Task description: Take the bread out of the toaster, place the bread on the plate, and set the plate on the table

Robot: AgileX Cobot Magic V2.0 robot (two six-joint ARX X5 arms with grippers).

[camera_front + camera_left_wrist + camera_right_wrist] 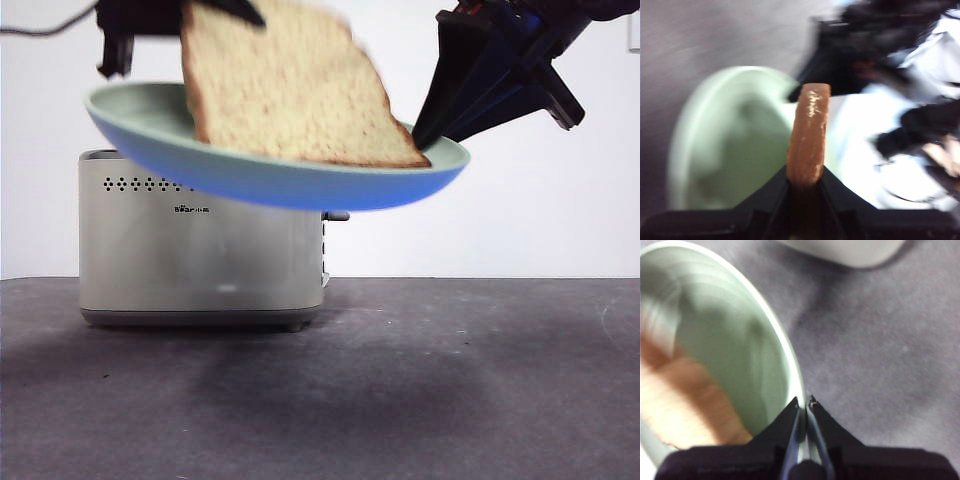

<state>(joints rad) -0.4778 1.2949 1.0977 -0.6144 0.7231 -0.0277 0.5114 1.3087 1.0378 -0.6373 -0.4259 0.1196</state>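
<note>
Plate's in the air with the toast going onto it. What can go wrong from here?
1. The plate is held only at its rim by the right gripper, tilted, above the table; it may pivot or slip.
2. The bread stands steeply, lower edge in the plate, top clamped by the left gripper; released so, it could topple or slide out.
3. The toaster stands close below and behind; lowering could clip it.

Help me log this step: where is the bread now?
In the front view the bread is in the air above the toaster, its lower edge on the raised plate, its crust pinched by the left gripper.
</note>
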